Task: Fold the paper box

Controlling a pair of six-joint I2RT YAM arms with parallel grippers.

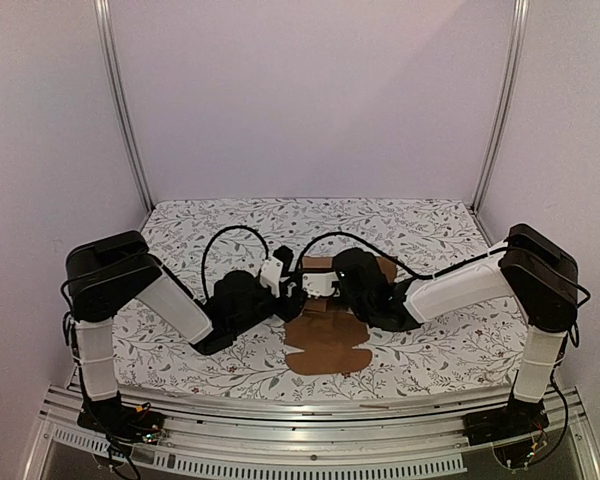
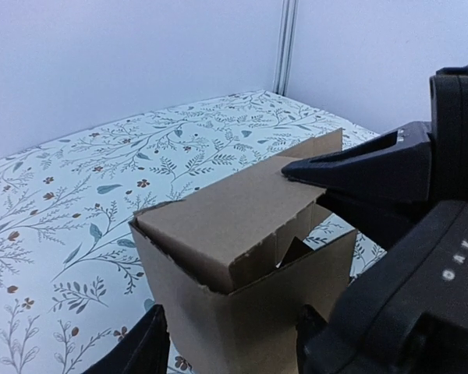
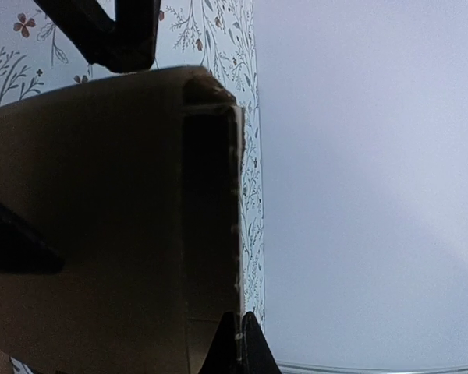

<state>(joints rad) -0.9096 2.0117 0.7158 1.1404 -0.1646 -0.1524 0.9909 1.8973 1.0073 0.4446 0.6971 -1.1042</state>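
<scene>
Right gripper clenched, touching flap edge of brown kraft cardboard box; left gripper astride it, grip I can't tell; floral cloth at 12 o'clock.

The white-and-black left arm and right arm angle inward. The black left tool stands spread. The black right tool is pinched closed.

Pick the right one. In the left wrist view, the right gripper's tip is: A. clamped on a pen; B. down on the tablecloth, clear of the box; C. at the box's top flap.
C: the right gripper, shut to a black point, meets the far edge of the top flap folded over the paper box.
</scene>
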